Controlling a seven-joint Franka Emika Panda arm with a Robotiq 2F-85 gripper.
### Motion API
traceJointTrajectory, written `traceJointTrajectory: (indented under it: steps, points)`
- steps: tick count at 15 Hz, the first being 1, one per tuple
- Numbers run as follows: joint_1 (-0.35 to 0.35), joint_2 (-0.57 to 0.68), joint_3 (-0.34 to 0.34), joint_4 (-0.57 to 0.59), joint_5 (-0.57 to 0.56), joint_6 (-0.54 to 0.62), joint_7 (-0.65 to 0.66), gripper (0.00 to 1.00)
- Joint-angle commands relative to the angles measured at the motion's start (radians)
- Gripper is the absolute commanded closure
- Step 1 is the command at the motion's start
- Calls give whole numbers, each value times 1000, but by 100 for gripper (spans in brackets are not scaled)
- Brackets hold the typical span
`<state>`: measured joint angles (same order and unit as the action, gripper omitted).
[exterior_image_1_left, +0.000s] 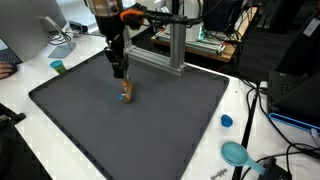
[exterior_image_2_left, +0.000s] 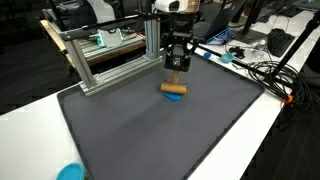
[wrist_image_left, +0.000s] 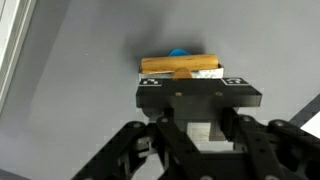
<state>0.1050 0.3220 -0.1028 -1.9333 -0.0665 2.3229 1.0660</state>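
Looking down the wrist view, I have the wooden roller (wrist_image_left: 180, 64) lying crosswise right at the tips of the gripper (wrist_image_left: 186, 84), with a blue piece (wrist_image_left: 177, 51) peeking out beyond it. The jaws are drawn in and look clamped on the upright wooden handle at the middle of the roller, though the black body of the hand covers the contact itself.

In both exterior views the roller sits directly under the gripper, near the middle of the dark mat (exterior_image_1_left: 180, 120) and well apart from the metal frame (exterior_image_2_left: 110, 60) along one edge. By my reading the grasp is made and the roller has not yet been let go.

What I cannot settle is whether the roller hangs just clear of the mat or rests on the blue piece beneath it. The pictures are small and any shadow is faint. The finger pads are hard to make out in every view, and the blue piece is too small to name.
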Motion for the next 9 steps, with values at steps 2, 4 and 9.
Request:
traceJointTrajectory:
  steps: [2, 4, 9]
  points:
    - [-10, 26, 4, 15, 0, 5, 9, 78]
    - [-24, 55, 10, 36, 30, -15, -12, 78]
    - [-40, 103, 9, 75, 59, -25, -28, 78]
